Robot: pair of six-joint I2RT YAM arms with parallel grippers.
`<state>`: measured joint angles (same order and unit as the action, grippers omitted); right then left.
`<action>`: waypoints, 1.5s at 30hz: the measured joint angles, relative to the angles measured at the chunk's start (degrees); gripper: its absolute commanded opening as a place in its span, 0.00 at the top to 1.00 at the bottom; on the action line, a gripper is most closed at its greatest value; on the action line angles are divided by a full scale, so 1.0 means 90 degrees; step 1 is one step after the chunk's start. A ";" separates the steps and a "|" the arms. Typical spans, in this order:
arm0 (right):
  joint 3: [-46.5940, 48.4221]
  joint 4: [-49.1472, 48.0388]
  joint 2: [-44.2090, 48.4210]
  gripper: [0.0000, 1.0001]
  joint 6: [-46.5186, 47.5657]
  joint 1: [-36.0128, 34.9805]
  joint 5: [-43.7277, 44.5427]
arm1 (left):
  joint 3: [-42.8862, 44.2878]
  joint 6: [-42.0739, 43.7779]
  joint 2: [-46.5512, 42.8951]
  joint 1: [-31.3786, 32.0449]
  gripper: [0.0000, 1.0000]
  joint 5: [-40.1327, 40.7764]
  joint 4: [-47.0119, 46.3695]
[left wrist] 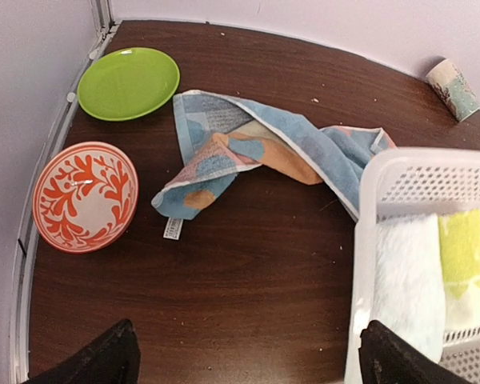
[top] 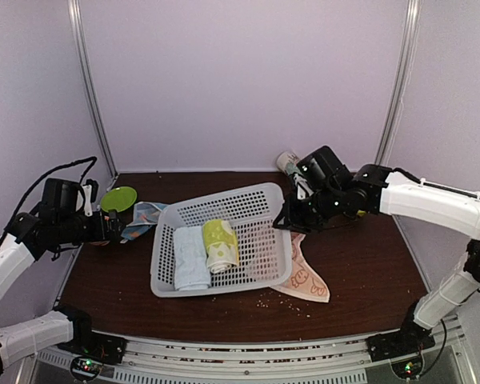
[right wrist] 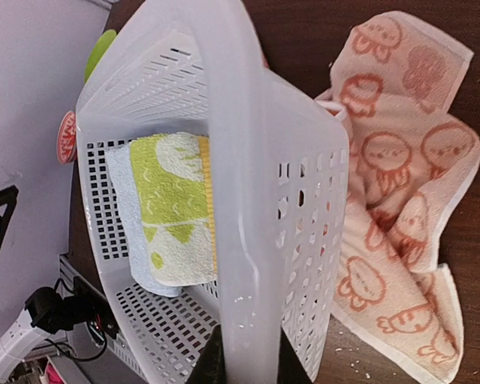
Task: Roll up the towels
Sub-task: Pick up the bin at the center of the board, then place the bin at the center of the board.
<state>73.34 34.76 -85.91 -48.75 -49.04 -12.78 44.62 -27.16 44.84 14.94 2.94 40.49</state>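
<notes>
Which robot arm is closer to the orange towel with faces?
The right end effector: it grips the basket rim beside the orange towel; the left end effector is open, past the basket's other side.

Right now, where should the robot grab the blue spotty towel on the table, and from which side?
I'd take the blue towel by its loose corner beside the white tag, coming down from above with the open left tool. That corner lies flat and free, while the other end runs against the basket.
</notes>
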 measured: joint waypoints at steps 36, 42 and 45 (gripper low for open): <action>0.3563 -0.0396 -0.3534 1.00 0.0743 0.2900 -0.1069 | 0.0199 0.0002 0.1246 0.0000 0.02 0.0204 -0.0066; 0.4459 -0.0610 -0.4182 1.00 0.0729 0.2907 -0.1100 | 0.0255 0.0010 0.1523 0.0000 0.02 0.0248 -0.0121; 0.4677 -0.0738 -0.4391 1.00 0.0721 0.2917 -0.1105 | 0.0347 0.0027 0.1715 0.0000 0.02 0.0248 -0.0182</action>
<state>115.44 28.12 -125.43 -42.26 -22.79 -22.72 47.75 -26.92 60.27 14.94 5.17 38.85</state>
